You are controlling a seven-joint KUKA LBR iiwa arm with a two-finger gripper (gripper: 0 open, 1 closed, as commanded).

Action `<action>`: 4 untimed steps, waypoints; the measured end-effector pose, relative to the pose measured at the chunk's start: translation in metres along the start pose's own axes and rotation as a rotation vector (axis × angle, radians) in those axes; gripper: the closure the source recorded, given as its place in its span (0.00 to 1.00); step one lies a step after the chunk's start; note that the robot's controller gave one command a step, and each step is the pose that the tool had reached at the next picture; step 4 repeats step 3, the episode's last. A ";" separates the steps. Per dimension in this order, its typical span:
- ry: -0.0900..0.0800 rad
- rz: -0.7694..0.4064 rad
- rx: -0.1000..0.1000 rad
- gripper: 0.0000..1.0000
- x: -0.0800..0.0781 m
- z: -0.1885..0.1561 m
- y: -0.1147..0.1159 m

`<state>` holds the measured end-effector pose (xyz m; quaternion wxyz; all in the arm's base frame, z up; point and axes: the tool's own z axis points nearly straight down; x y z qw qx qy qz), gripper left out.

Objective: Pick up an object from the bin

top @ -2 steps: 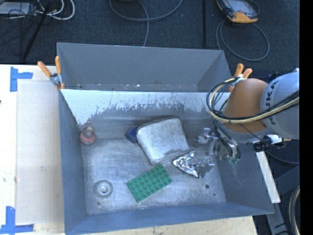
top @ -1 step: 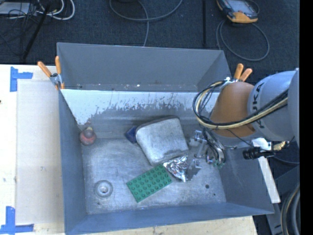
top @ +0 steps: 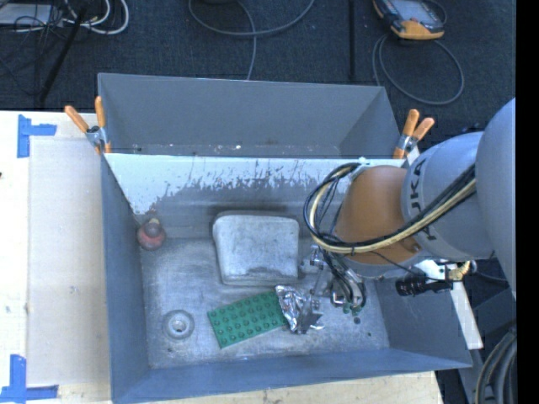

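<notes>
RISK CHK: gripper (top: 320,300) low over crumpled foil wad (top: 296,310), front-right of bin.

Grip state: cannot tell, masked by wrist hardware. Lies against right end of green studded baseplate (top: 242,320), just in front of grey rectangular block (top: 257,247). Judged faults: may crush or tear under clamp, slip out on lift, or snag baseplate edge & drag it along. Bin floor (top: 168,280): bare scuffed metal, hard, prob. low friction, so expect sliding if nudged. Room: tight toward right wall & block; open to left, w/ small reddish pc (top: 152,232) & grey disc (top: 178,322) well apart.
</notes>
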<state>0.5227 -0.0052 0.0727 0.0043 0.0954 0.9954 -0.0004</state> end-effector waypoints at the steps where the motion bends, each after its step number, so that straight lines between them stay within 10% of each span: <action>1: -0.001 -0.175 -0.002 0.00 0.024 0.001 -0.016; 2: 0.015 -0.179 -0.001 1.00 0.027 0.000 -0.016; 3: 0.000 -0.401 -0.001 1.00 0.017 -0.164 -0.023; 4: 0.000 -0.401 -0.001 1.00 0.017 -0.164 -0.023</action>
